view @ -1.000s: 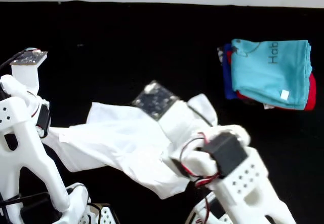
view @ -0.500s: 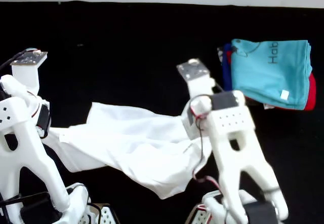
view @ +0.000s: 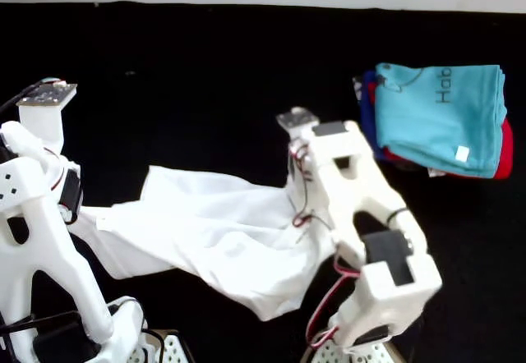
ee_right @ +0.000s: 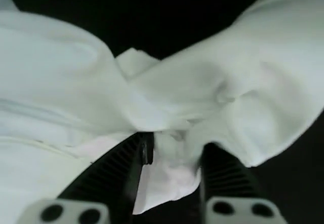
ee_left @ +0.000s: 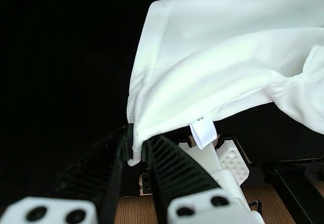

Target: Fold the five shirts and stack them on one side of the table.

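Right arm swung — right fingers half-open around white shirt, left fingers pinching it.

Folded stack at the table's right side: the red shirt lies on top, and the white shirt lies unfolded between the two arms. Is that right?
Not quite. The high view shows the teal shirt on top of the folded stack; the red shirt only shows as an edge beneath it. The white shirt does lie unfolded between the two arms.

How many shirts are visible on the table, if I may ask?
4. A white shirt lies spread in front, its hem pinched in the left gripper; a teal shirt tops the stack at far right, over a red shirt and a blue shirt. More may be hidden.
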Controlling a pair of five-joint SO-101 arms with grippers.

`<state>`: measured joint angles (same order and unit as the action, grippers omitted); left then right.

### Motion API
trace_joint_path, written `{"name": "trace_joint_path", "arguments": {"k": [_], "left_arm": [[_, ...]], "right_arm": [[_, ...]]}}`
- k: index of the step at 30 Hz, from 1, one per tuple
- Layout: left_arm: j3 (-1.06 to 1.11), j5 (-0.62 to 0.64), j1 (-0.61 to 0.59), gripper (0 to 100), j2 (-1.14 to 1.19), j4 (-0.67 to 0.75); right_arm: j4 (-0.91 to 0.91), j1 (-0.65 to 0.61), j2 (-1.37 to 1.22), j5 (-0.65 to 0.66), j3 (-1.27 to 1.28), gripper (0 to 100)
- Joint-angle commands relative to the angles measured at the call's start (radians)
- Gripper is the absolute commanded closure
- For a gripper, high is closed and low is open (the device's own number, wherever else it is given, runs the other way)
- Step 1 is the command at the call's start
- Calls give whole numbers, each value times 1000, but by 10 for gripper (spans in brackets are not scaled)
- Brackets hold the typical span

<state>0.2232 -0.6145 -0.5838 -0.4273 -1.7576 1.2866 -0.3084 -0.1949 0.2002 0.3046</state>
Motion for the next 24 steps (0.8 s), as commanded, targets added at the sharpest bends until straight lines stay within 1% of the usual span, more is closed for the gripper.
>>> {"name": "trace_joint_path", "arguments": {"k": [1, 6, 10, 13, 15, 16, 20, 21, 24], "left_arm": [[22, -5, -10, 992, -5, 6], [99, -5, -10, 992, -5, 87], [110, -5, -10, 992, -5, 104], [104, -5, -10, 992, -5, 104], [104, -5, -10, 992, -7, 104], [104, -5, -10, 992, -7, 104], [110, -5, -10, 992, -7, 104], [110, -5, -10, 992, -7, 104], [107, -5, -10, 992, -7, 104]], "right_arm": [[-2, 10, -27, 11, -147, 991], [-1, 15, -27, 12, -421, 991], [-44, 45, -35, 83, -668, 991], [-107, 54, -35, 95, -707, 985], [-113, 54, -36, 95, -704, 974], [-101, 54, -36, 94, -702, 944], [-4, 54, -31, 89, -713, 717], [19, 54, -27, 91, -714, 686], [90, 53, -15, 91, -716, 699]]}}
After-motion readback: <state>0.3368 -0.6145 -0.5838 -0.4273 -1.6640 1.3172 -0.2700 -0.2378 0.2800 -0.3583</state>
